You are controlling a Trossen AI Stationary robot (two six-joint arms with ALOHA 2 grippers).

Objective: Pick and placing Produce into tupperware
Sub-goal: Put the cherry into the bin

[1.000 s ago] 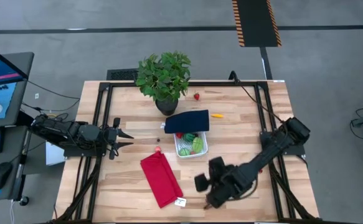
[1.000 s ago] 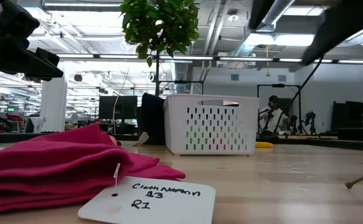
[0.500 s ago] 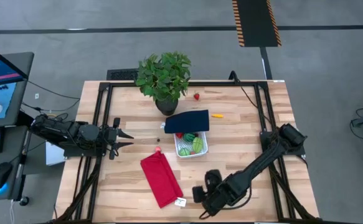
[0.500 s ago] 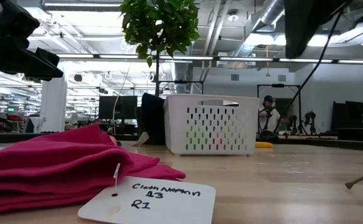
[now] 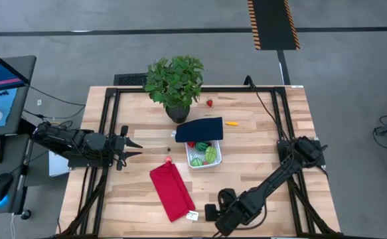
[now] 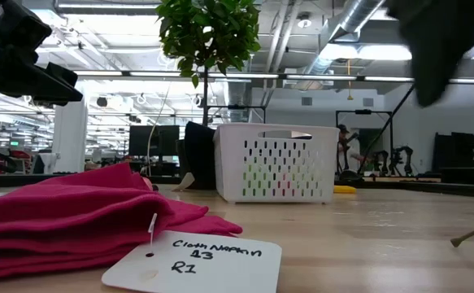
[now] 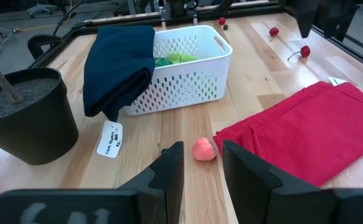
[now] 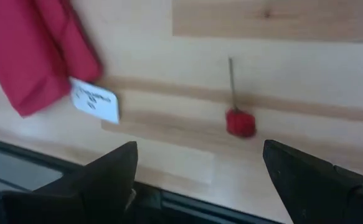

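- We take the white basket (image 5: pixel 203 158) as landmark; it sits mid-table w/ green produce (image 5: pixel 210 154) inside, navy lid cloth (image 5: pixel 200 129) draped on its far rim.
- Right gripper (image 5: pixel 214 214) hovers at the near table edge, well apart from basket, fingers spread wide, nothing held; a red cherry (image 8: pixel 240 122) lies on the wood under it.
- Left gripper (image 5: pixel 131 148) waits to the basket's left, fingers (image 7: pixel 170 168) narrowly apart, empty; a pink berry (image 7: pixel 203 150) lies just ahead.
- Red cloth (image 5: pixel 172 190) lies near basket's front-left corner.
- Orange carrot (image 5: pixel 231 123) and strawberry (image 5: pixel 210 103) lie beyond basket, near the plant (image 5: pixel 174 83).

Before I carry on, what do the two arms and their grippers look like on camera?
Both arms are dark, near-black jointed links. The left gripper has two flat, matte black fingers with tapered tips. The right gripper has the same broad, dark fingers. Faint light markings show near the base of the left fingers; no coloured parts are visible.
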